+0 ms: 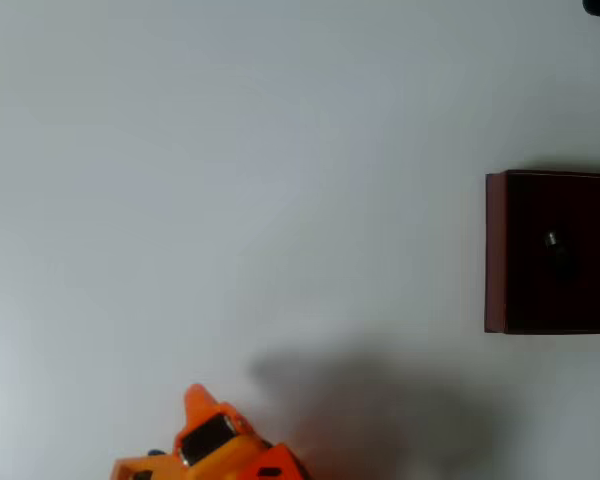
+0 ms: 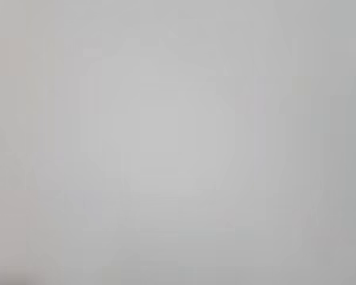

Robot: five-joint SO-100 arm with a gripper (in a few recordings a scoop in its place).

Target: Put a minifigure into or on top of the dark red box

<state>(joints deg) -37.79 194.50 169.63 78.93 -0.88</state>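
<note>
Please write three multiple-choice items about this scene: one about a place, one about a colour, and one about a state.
1. In the overhead view, where is the minifigure?
A. inside the dark red box
B. on the bare table
C. beside the orange arm

2. What colour is the arm?
A. blue
B. orange
C. black

3. How does the task stand?
A. figure on the table
B. figure carried
C. figure already in the box

Answers: 1 A, its pale head shows on the dark inside. 2 B, it is orange at the lower edge. 3 C, the arm is far from the box.
</note>
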